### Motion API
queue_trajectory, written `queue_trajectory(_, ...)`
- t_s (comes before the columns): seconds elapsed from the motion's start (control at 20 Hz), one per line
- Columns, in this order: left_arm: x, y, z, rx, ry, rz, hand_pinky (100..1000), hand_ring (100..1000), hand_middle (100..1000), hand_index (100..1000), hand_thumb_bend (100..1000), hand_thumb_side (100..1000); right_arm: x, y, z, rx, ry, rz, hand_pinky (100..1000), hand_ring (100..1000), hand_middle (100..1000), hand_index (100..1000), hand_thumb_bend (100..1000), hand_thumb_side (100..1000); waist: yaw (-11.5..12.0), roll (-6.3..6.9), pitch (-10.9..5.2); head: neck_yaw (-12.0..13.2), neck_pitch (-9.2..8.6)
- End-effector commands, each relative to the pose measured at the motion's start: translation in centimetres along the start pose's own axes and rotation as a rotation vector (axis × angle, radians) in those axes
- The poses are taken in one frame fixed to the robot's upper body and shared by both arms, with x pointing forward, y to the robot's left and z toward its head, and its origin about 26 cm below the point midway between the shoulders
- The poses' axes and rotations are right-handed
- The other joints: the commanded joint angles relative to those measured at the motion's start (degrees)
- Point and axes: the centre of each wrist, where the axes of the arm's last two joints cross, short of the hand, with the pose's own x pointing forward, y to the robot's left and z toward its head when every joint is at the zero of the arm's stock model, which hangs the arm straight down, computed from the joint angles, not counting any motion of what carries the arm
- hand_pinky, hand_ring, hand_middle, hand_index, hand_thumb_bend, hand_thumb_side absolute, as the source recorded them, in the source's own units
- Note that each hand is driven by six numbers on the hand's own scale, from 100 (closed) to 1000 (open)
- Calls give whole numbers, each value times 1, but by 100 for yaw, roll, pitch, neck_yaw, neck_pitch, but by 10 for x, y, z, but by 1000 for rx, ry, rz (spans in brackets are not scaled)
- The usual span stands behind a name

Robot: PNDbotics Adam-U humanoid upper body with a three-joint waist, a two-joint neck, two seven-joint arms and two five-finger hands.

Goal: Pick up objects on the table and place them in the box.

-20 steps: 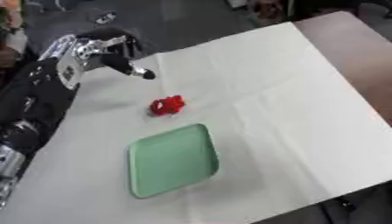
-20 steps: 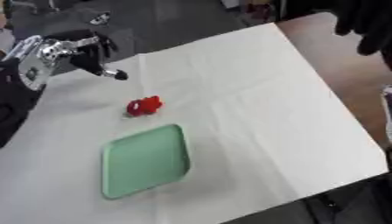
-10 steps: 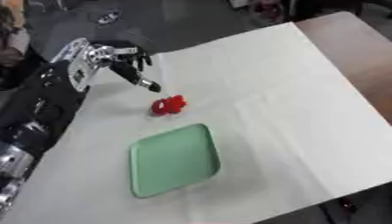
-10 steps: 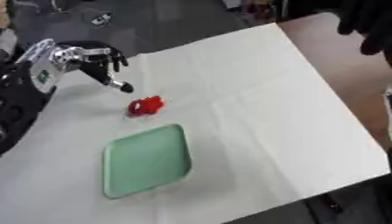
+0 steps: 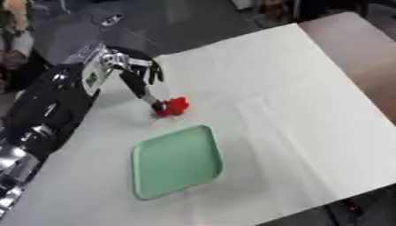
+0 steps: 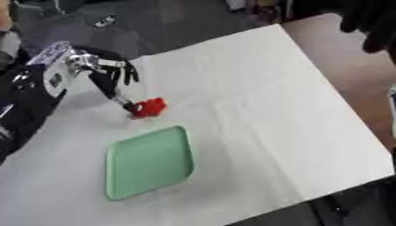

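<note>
At tray's [image 5: 176,161] 12 o'clock, red object [image 5: 176,105], left hand [image 5: 131,72] fingertip touching it, fingers spread.

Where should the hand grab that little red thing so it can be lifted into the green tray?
Probably across its sides, coming down from above. The red object is small, lumpy and lies low on the white cloth, with no handle showing. The left hand already has a fingertip at its left edge; the green tray sits just in front.
</note>
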Motion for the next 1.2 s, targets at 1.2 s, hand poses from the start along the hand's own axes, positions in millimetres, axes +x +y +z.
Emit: queue_trajectory(1.2, -2, -34, -18, 4, 102, -191, 581, 562, 721, 857, 779, 524, 4, -4, -16, 18, -60, 23, 237, 352, 329, 370, 100, 678, -146, -48, -58, 298, -43)
